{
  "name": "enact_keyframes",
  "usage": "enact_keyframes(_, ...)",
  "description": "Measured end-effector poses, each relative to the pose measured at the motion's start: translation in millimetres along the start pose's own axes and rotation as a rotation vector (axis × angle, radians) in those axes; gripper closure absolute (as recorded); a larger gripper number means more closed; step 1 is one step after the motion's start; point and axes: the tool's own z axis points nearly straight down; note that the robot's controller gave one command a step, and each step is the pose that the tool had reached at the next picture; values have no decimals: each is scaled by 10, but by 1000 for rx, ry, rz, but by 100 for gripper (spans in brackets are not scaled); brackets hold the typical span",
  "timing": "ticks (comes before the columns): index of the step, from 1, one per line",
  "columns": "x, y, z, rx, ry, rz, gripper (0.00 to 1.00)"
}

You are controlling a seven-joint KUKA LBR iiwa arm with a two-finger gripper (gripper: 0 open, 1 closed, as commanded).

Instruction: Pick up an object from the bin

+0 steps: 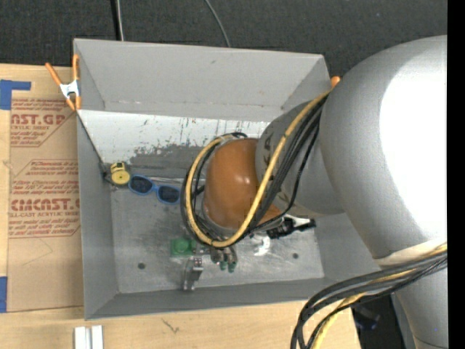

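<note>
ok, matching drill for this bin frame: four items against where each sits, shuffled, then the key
Things:
1 yellow round piece
2 blue sunglasses
3 small green piece
4 small white piece

Places:
A near side of the floor, left of centre
B by the left wall, far side
C near side of the floor, right of centre
D just right of the yellow piece

Pairs: 1-B, 2-D, 3-A, 4-C
</note>
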Motion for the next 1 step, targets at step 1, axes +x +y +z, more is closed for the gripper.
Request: enact_keyframes(1,-2,7,-25,-1,3,-1,100)
